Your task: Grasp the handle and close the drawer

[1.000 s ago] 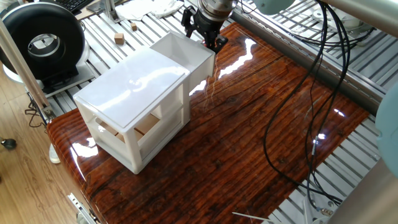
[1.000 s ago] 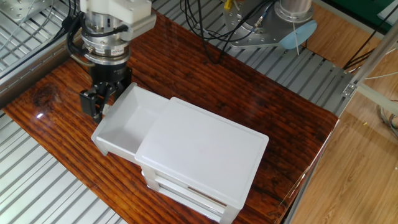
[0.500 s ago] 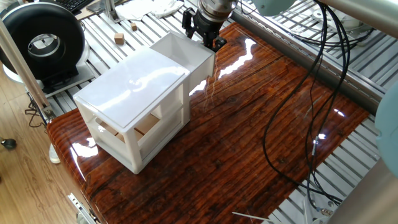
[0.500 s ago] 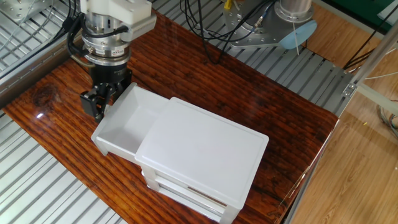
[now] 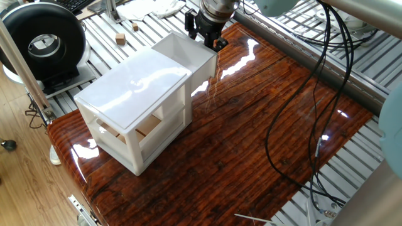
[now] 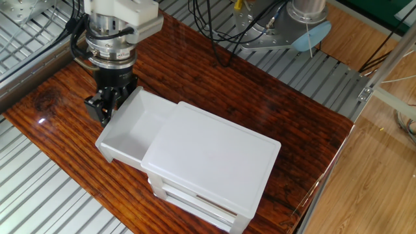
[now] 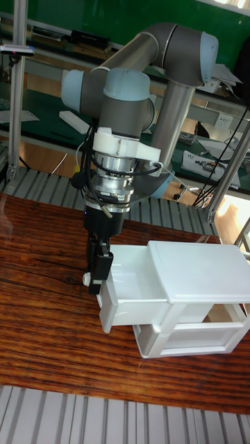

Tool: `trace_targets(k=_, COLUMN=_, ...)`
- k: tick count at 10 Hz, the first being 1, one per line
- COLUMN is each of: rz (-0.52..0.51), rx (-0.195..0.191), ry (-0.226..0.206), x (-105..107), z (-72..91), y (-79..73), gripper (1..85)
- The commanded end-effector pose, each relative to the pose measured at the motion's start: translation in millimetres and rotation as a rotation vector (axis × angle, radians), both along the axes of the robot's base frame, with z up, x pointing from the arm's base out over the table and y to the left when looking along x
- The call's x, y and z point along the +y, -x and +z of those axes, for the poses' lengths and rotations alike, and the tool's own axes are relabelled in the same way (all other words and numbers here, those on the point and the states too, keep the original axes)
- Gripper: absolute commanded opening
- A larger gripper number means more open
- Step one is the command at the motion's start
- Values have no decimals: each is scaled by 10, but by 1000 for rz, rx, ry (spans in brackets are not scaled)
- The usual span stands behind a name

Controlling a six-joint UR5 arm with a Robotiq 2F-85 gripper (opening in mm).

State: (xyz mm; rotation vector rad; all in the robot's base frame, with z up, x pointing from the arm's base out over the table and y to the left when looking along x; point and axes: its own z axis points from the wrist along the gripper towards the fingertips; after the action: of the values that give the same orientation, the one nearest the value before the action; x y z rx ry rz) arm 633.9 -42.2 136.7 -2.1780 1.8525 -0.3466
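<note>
Tall fixed view: fingers (image 7: 99,267) vertical at drawer (image 7: 132,291) front.

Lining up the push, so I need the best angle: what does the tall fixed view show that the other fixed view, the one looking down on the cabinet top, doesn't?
Only the tall fixed view shows the cabinet's side with the lower drawer shut, and the whole arm. Both show the drawer's bare white floor. Both show the drawer pulled out and the gripper at its front end; only the tall one shows the handle clearly.

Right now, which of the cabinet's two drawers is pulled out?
The upper drawer: it juts out toward the gripper. The lower drawer sits flush inside the cabinet.
</note>
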Motion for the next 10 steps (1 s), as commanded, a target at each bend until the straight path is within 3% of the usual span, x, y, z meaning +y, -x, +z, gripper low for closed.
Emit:
trace_targets(k=1, rz=-11, rx=-4, ry=-11, x=2, z=16, y=-9, gripper=473)
trace_targets(k=10, rz=-22, rx=0, ry=-8, x=-13, z=9, y=-2, gripper=370)
